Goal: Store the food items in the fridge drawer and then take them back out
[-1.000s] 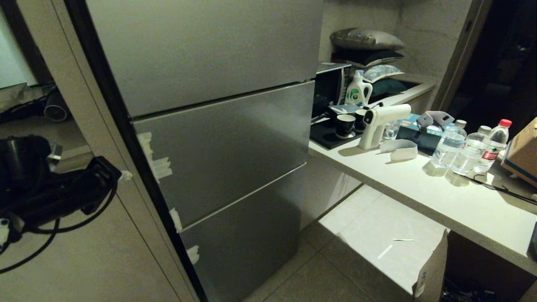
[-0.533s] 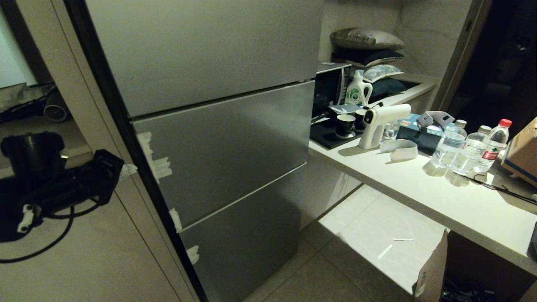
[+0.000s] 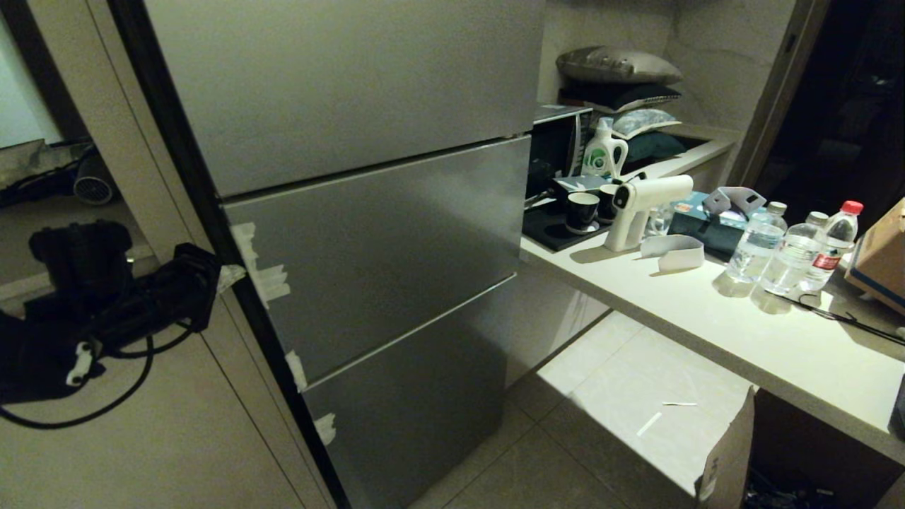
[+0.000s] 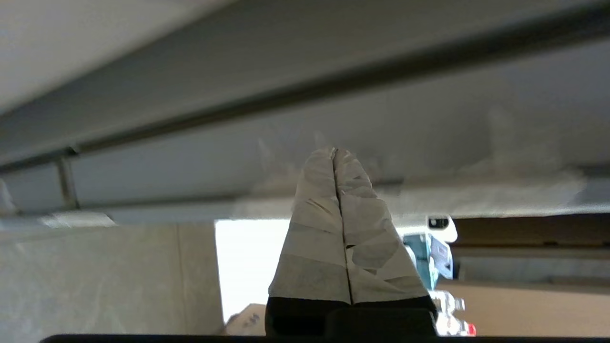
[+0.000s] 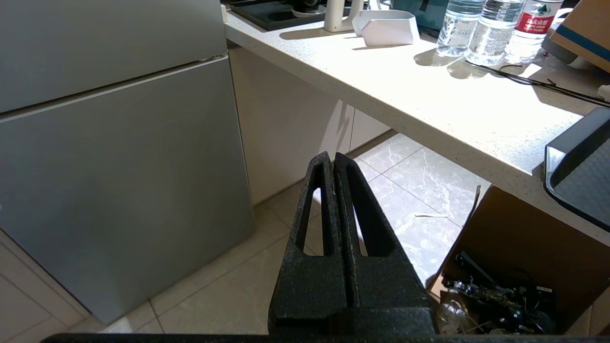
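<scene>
Kitchen: dim, tiled floor; I'm facing a grey steel fridge point(image 3: 353, 233) with a pale worktop point(image 3: 742, 332) off to the right.
Left arm: at the left edge of my head view, reaching toward the fridge's left side.
Left pincer point(image 4: 336, 157): taped fingers pressed together, holding nothing; the tip sits near the taped left edge of the middle door panel point(image 3: 382, 247), and I can't tell whether it touches.
Fridge front: three steel panels stacked, all shut, with white tape scraps point(image 3: 265, 272) along their left edges.
Fridge drawer: not visible; I judge it lies behind one of the closed panels.
Food items: I see neither the green nor the orange one in any view.
Worktop clutter: cups on a black tray, a white spray gun point(image 3: 647, 205), water bottles point(image 3: 778, 247); none of it belongs to the job.
Right pincer point(image 5: 333, 159): closed and empty, low in front of the bottom panel, over the floor.
Step in hand: the opening stage, as I read it, getting the fridge open.
Next move: work the left tip into the panel's edge and pull it outward to expose the drawer.
</scene>
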